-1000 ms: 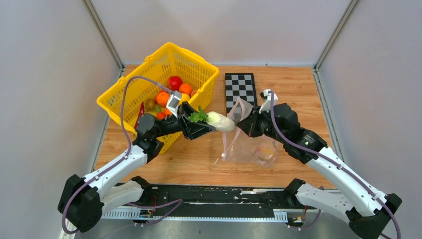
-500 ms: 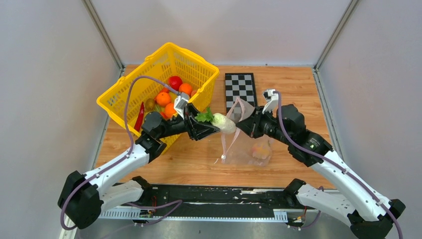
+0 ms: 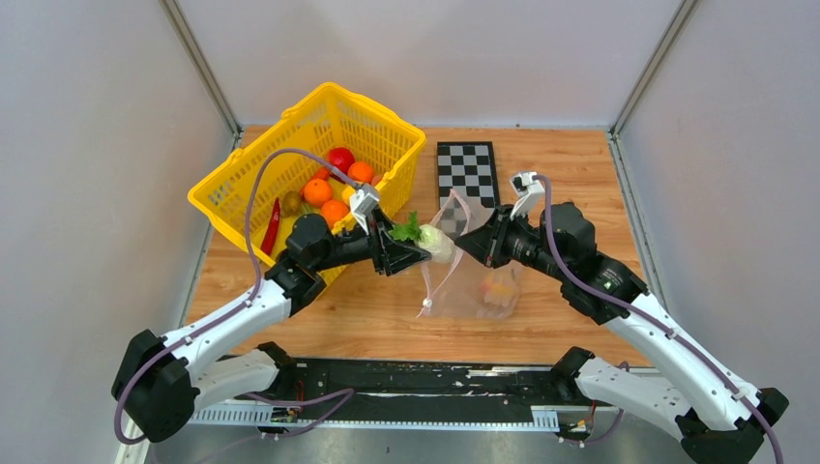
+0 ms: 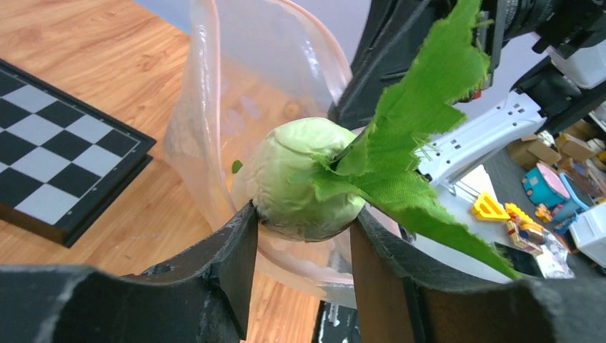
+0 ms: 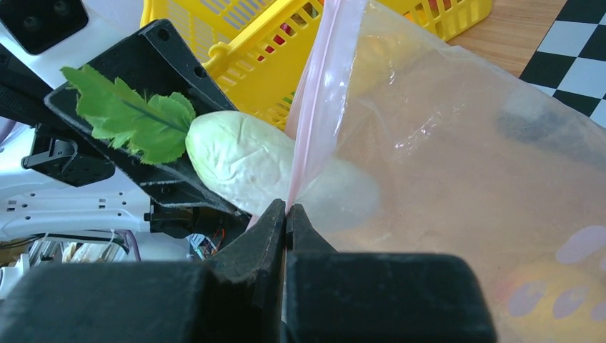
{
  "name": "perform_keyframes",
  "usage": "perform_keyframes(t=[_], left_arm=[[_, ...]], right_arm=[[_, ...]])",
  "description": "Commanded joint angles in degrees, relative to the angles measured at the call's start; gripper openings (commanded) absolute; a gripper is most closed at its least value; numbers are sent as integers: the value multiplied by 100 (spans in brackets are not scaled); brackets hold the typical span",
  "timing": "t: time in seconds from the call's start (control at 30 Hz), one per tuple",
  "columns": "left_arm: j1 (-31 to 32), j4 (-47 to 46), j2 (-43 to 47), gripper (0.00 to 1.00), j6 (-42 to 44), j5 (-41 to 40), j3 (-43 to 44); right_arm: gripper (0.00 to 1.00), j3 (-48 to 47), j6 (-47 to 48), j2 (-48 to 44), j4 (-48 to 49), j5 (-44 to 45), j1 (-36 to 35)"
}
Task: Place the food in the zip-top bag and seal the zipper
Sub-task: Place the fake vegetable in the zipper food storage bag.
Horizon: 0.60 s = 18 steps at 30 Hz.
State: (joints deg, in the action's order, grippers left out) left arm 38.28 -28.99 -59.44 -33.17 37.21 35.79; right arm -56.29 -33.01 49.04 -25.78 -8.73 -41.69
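We hold the right claw [image 5: 287,214] pinched shut on the zipper [image 5: 318,107] so that the zip-top bag [image 5: 464,164] hangs open, while the left claw [image 4: 304,239] grips the pale vegetable [image 4: 300,179] right at its mouth.

Left arm [image 3: 227,324], right arm [image 3: 667,350]: white links, black joints, purple cable [image 3: 249,227] along each, white wrist camera [image 3: 365,201].

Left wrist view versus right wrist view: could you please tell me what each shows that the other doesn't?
Only left wrist: colourful clutter beyond the table. Only right wrist: the yellow plastic basket; the right end effector shut on the pink zipper strip of the clear dotted bag. Both: the pale green, leafy toy vegetable held by the left end effector, and the black-and-white checkerboard.
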Motion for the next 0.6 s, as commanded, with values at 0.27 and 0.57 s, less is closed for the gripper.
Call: perform_keyframes(t=[0.27,0.57], left_arm=[[742,1624,-273,80,1429,-993,1048],[742,2522,-116,83,1777,-1419,1310]], right_arm=[[0,-110,-185,-160,361,-100,-7],[0,-39,-184,-243,275,154,-6]])
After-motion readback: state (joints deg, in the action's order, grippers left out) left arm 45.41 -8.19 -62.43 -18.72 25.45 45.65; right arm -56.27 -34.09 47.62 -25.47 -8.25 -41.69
